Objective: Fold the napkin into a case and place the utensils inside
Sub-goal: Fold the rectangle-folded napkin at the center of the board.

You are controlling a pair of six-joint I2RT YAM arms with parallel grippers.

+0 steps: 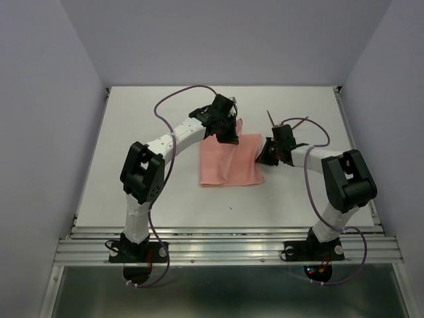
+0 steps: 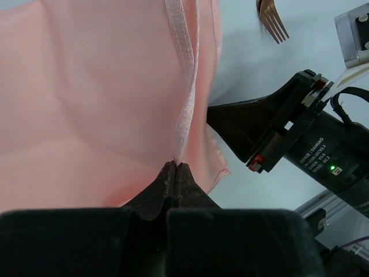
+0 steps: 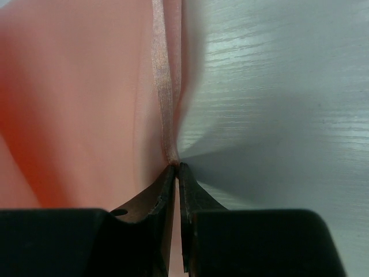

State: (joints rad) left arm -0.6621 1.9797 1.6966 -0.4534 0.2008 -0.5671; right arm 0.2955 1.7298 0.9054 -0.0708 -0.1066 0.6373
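The left hand (image 2: pixel 174 167) and right hand (image 3: pixel 176 167) pinch the napkin (image 1: pixel 228 162); utensils (image 1: pixel 298 122) lie nearby.

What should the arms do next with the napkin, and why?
Probably let go with the right gripper and carry the left gripper's raised edge on over the napkin to make a fold: the left gripper and the right gripper are both shut on its hem, the cloth lies mostly flat, and the fork lies outside it.

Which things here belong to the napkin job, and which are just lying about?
Job:
napkin, pinched by left gripper and right gripper
fork
second thin utensil

Not the job (rig only):
purple cable
aluminium rail
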